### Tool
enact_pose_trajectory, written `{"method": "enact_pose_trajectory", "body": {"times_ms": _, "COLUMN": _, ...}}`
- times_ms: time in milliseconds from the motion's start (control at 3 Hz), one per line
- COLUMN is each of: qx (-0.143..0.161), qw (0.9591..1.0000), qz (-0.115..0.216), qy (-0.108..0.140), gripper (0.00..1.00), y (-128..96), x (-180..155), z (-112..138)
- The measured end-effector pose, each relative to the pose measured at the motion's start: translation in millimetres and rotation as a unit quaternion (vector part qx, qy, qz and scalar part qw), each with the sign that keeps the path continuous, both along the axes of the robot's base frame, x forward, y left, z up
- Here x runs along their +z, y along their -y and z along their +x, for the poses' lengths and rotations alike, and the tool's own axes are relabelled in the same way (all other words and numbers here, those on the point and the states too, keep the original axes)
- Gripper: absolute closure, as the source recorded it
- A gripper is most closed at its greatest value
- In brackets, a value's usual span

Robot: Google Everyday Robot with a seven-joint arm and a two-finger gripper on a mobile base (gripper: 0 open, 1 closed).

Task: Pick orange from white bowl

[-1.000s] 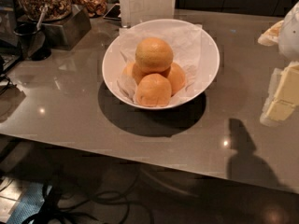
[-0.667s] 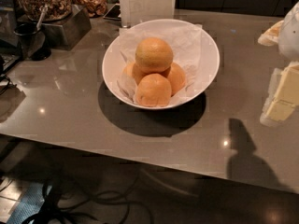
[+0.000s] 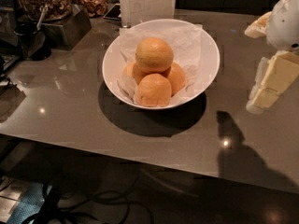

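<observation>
White bowl [image 3: 210, 55] on the grey table [image 3: 70, 111], lined with crumpled paper [image 3: 187, 36], holds four fruits: the orange [image 3: 154, 54], larger and yellower, sits atop three deeper-coloured oranges [image 3: 153, 90]. Gripper [image 3: 254, 66] hangs to the right of the bowl, clear of it, its cream fingers [image 3: 275, 78] spread with nothing between them. Behind and left of the bowl stands a clear jar [image 3: 44, 1] of brown bits.

The gripper [image 3: 272, 80] is seen at the right edge of the view, partly cut off by the frame. Its cream-coloured lower part is angled down and to the left, beneath a rounded white wrist housing [image 3: 286, 20]. Only this end of the arm is shown.
</observation>
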State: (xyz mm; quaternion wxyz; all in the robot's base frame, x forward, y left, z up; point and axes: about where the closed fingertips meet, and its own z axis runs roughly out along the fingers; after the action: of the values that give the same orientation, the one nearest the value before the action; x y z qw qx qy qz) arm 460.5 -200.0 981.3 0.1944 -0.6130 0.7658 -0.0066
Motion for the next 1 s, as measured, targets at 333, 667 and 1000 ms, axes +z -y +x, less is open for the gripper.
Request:
{"method": "enact_pose_trajectory", "body": {"times_ms": 333, "qx": 0.042, "qw": 0.9973, "qz": 0.059, "qy": -0.007, "gripper": 0.0, "y": -28.5, "x": -2.4, "z": 30.2}}
{"method": "enact_pose_trajectory", "body": {"times_ms": 667, "qx": 0.085, "qw": 0.9906, "qz": 0.104, "qy": -0.025, "gripper": 0.0, "y": -64.5, "x": -9.4, "z": 57.3}}
{"method": "enact_pose_trajectory", "body": {"times_ms": 1000, "qx": 0.083, "qw": 0.9908, "qz": 0.105, "qy": -0.022, "gripper": 0.0, "y": -64.1, "x": -9.0, "z": 58.6}}
